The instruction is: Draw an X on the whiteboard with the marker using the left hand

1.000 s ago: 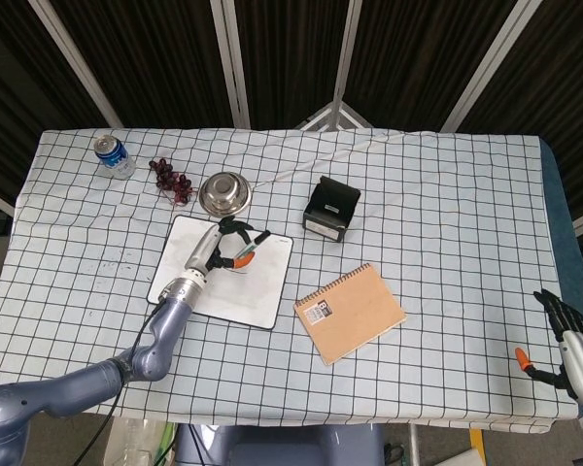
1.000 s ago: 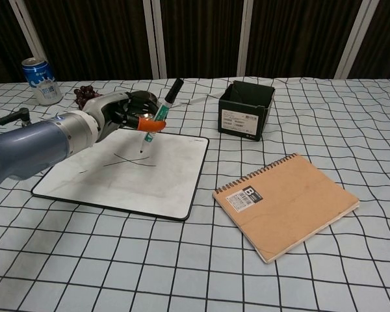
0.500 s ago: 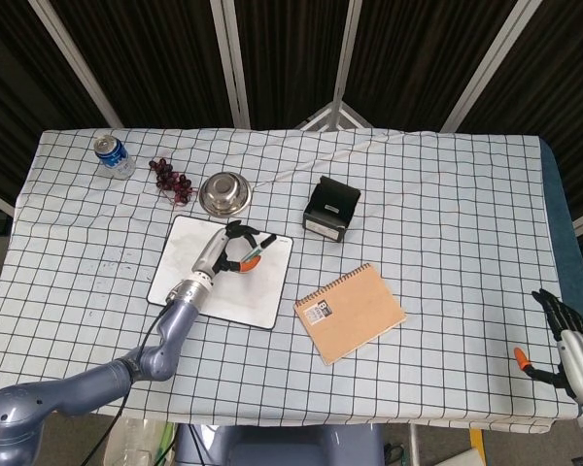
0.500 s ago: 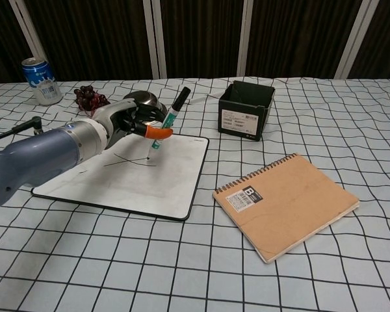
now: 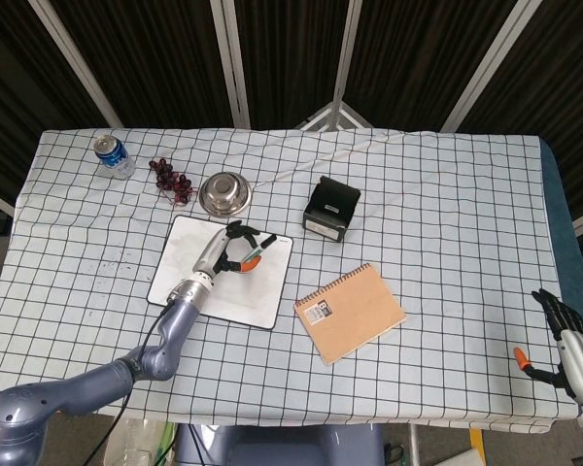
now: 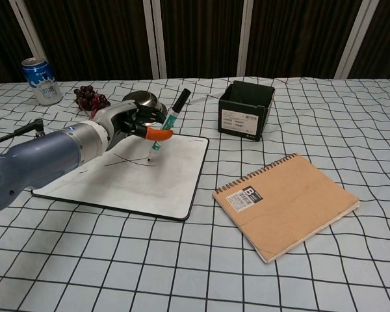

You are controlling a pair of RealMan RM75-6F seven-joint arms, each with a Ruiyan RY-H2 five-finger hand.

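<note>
- Green-barrelled marker point(image 6: 167, 127) is being pinched in the left hand point(image 6: 131, 121), fingers curled around it, tip touching the whiteboard point(image 6: 175, 182) near its far edge
- Two crossing strokes are already showing just left of the tip, so I'd guess the X is basically being finished
- Next it's probably needing a clean lift off the whiteboard
- Right hand point(image 5: 569, 342) is hanging well off to the whiteboard's right, fingers apart, holding nothing

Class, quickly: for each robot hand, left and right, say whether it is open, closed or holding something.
Left robot hand: holding the marker, tip down on the whiteboard.
Right robot hand: holding nothing, fingers spread, at the table's near right edge.
</note>
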